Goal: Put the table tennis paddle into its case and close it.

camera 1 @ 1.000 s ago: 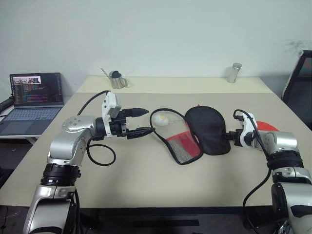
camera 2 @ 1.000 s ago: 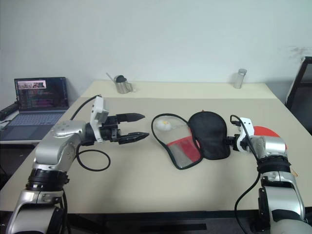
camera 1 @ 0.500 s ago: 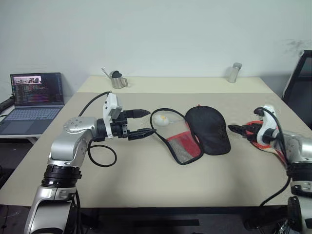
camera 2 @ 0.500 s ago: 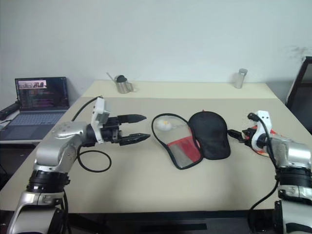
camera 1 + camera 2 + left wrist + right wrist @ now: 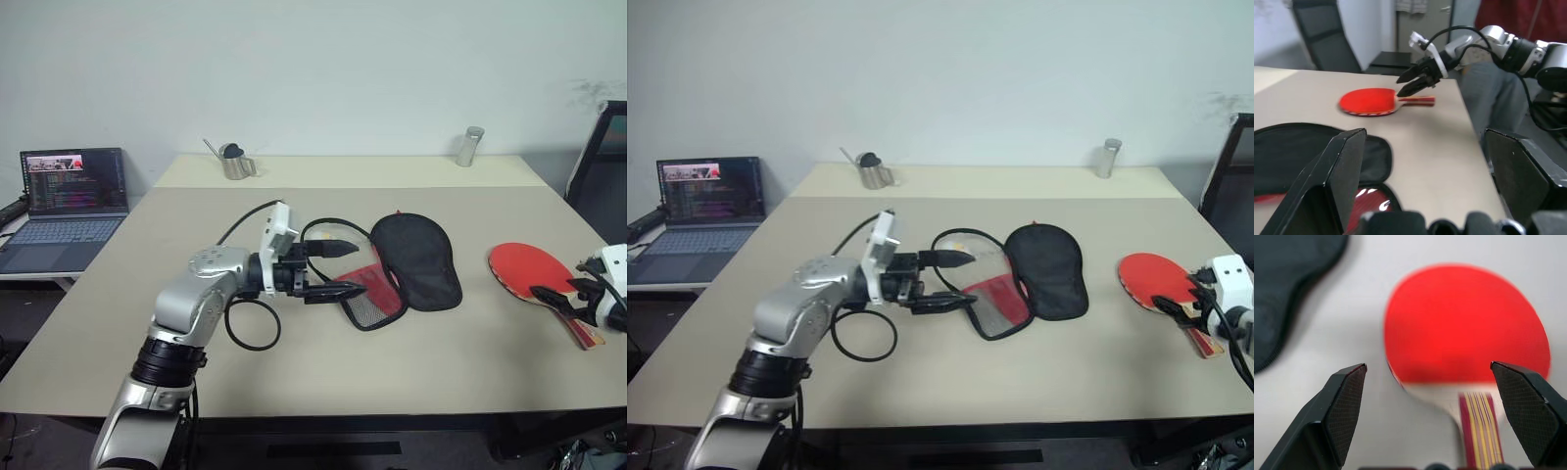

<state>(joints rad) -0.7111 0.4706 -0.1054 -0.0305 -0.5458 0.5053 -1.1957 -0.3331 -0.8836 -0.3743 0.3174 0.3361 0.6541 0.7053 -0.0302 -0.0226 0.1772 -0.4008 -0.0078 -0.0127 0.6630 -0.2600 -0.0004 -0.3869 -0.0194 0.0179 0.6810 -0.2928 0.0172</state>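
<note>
Right claw (image 5: 1172, 305) gapes, released, over the table tennis paddle's (image 5: 529, 269) handle; left claw (image 5: 341, 268) gapes empty beside the case (image 5: 416, 259).

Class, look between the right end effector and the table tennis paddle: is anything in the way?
Nothing visible. The open right end effector faces the table tennis paddle directly, handle nearest, with bare table around it. The case lies off to one side.

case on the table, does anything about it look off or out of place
The case lies unzipped and splayed flat, black half beside the red mesh half. The table tennis paddle lies apart from it on the table, not inside. Nothing looks damaged.
</note>
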